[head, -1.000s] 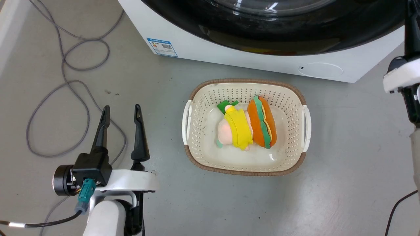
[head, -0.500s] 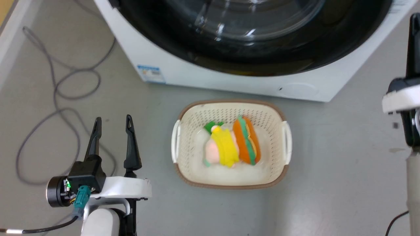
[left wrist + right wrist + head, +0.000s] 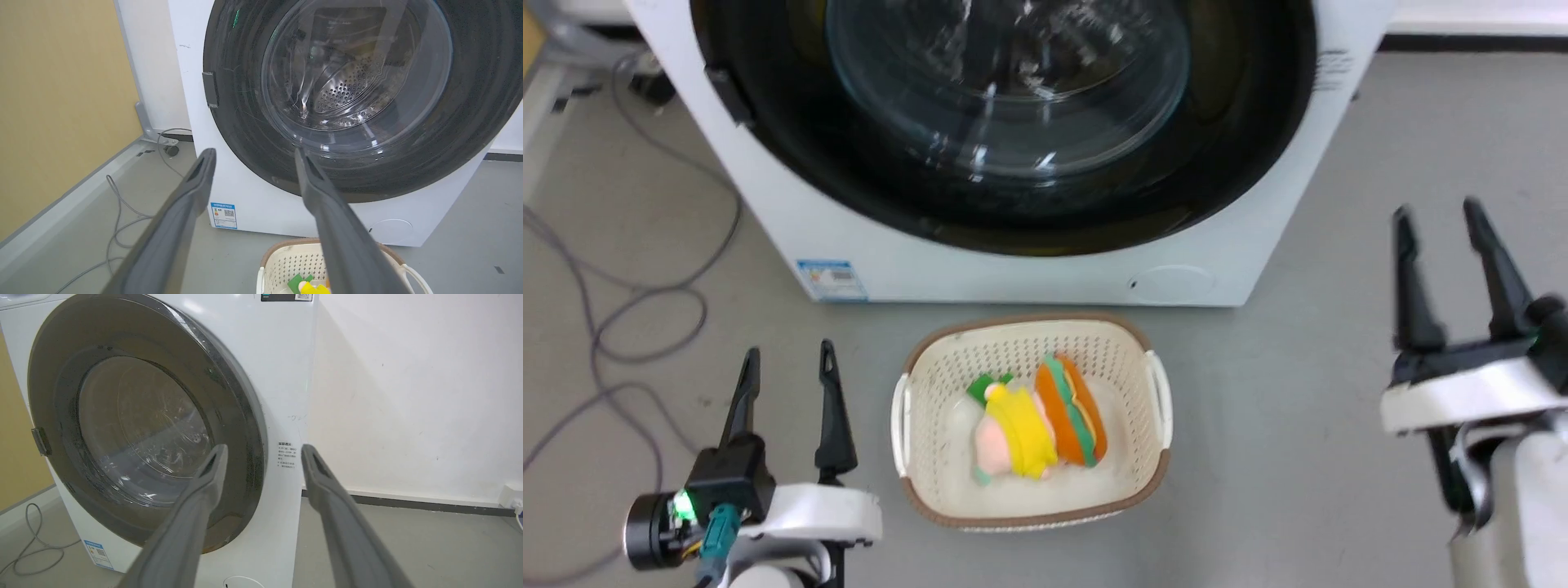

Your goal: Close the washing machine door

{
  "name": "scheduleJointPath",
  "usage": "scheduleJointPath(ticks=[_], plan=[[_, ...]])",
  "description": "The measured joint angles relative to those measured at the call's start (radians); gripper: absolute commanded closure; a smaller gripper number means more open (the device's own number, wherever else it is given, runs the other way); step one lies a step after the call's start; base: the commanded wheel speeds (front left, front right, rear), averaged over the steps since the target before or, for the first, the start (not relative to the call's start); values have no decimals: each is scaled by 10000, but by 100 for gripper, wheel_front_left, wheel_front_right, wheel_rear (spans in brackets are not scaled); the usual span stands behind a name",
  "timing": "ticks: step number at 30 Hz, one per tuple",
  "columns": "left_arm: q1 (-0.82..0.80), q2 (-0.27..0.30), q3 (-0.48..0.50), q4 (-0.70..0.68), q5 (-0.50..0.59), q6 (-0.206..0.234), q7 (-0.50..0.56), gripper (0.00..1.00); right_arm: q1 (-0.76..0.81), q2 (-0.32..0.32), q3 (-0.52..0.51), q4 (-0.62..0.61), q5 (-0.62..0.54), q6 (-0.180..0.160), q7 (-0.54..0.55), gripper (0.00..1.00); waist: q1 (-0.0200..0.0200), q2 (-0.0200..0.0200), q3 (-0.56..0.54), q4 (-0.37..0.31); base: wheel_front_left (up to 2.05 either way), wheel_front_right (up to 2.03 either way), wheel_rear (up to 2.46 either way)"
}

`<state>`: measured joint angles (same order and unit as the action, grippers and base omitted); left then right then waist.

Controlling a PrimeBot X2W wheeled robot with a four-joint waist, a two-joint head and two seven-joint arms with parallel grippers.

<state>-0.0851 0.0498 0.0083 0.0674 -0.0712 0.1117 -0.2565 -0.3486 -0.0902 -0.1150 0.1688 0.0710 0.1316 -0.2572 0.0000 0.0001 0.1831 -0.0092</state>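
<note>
Since a second ago the head camera has tilted up and back, so the whole scene sits lower in the head view. The washing machine (image 3: 1013, 273) now takes up the span from 10 to 2 o'clock, and both fingers of the right end effector (image 3: 1436, 208) show at 3 o'clock, where earlier a single finger stood at the edge.

The washing machine door (image 3: 1005, 98) lies flat against the machine's front at 12 o'clock, with no gap that I can make out. Its hinge tab (image 3: 210, 90) sits at 9 o'clock on the black ring, and the perforated drum (image 3: 347, 90) shows through the glass. A blue label (image 3: 831, 280) is at the machine's 7 o'clock corner and a round cap (image 3: 1176, 282) is at 5 o'clock.

The left end effector (image 3: 789, 349) hangs at 8 o'clock in the head view, fingers spread and holding nothing. The right one is likewise released and empty, and it points at the door's right-hand rim without touching it.

On the floor (image 3: 1298, 408), near the machine's front at 6 o'clock, stands a cream basket (image 3: 1029, 320). It holds a yellow soft toy (image 3: 1017, 420) and, touching it, a hot-dog toy (image 3: 1072, 408). A grey cable (image 3: 645, 294) loops at 9 o'clock.
</note>
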Motion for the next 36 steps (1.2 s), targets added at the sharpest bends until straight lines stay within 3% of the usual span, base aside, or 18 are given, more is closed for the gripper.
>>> scheduleJointPath(ticks=[7, 16, 28, 29, 36], plan=[[555, -2, 92, 21, 69, 56, 0, 0, 1222, 284, 376, -186, 215, 0, 0, 0, 0, 0, -747, -345, 0, 0, 0], [1041, -2, 21, 71, 173, 96, 0, 0, 2862, 345, 311, -134, 821, 0, 0, 0, -1, 0, -1617, -264, 0, 0, 0], [1298, -2, -107, 56, 347, -92, 0, 0, 3304, 351, 416, 29, 1135, 0, 0, 0, -1, 0, -1855, -159, 0, 0, 0], [1297, -4, -111, 58, 341, -90, 6, 100, 3302, 349, 410, 33, 1135, 0, 4, 100, -1, 0, -1850, -154, 0, 0, 0], [1296, -2, -113, 56, 341, -92, 88, 100, 3297, 349, 416, 13, 1133, 0, 59, 100, 0, 0, -1851, -145, 0, 0, 0]])
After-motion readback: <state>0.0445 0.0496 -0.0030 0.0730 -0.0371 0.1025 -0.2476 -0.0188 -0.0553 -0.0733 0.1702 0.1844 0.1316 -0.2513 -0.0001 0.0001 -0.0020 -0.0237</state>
